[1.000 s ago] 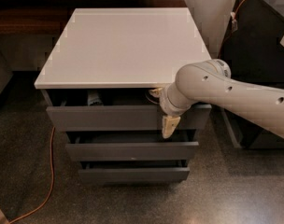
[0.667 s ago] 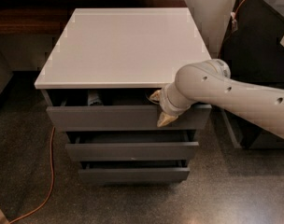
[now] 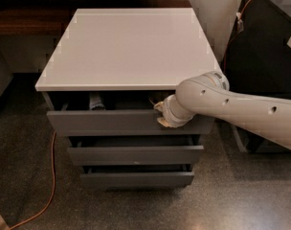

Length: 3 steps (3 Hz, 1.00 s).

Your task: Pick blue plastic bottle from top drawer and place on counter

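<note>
The top drawer stands partly pulled out under the white counter. In the dark gap between them, left of centre, lies a pale, slim object that looks like the blue plastic bottle; most of it is hidden under the counter's edge. My gripper reaches in from the right on a thick white arm. It sits at the drawer's front rim, right of centre, well to the right of the bottle. Its tip is partly hidden by the wrist.
Two lower grey drawers are also slightly pulled out, stepping back below the top one. An orange cable runs over the speckled floor at the left. A black cabinet stands close on the right, and a dark wooden shelf is behind left.
The gripper's tip, which hung down over the top drawer's front, has swung up to the drawer's upper rim. The drawers and the bottle have not moved.
</note>
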Tool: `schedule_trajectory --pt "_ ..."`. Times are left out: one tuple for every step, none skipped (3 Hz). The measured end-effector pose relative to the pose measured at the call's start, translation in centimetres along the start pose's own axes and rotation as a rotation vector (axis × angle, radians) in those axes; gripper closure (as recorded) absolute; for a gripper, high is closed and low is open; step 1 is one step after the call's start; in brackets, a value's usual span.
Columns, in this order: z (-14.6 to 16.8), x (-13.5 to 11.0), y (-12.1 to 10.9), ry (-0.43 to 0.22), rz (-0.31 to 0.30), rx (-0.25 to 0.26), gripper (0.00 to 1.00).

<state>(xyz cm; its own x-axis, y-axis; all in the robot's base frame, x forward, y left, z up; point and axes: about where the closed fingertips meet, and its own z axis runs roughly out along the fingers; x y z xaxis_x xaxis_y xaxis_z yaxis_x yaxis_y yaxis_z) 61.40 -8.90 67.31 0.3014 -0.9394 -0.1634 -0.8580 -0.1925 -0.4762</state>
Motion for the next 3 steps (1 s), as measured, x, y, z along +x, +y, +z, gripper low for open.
schedule_trajectory --pt "0.0 0.0 0.0 0.000 0.000 0.000 1.00" --pt "-0.7 -0.3 1.3 0.011 0.024 -0.010 1.00" --pt "-0.7 -0.3 1.3 0.011 0.024 -0.010 1.00"
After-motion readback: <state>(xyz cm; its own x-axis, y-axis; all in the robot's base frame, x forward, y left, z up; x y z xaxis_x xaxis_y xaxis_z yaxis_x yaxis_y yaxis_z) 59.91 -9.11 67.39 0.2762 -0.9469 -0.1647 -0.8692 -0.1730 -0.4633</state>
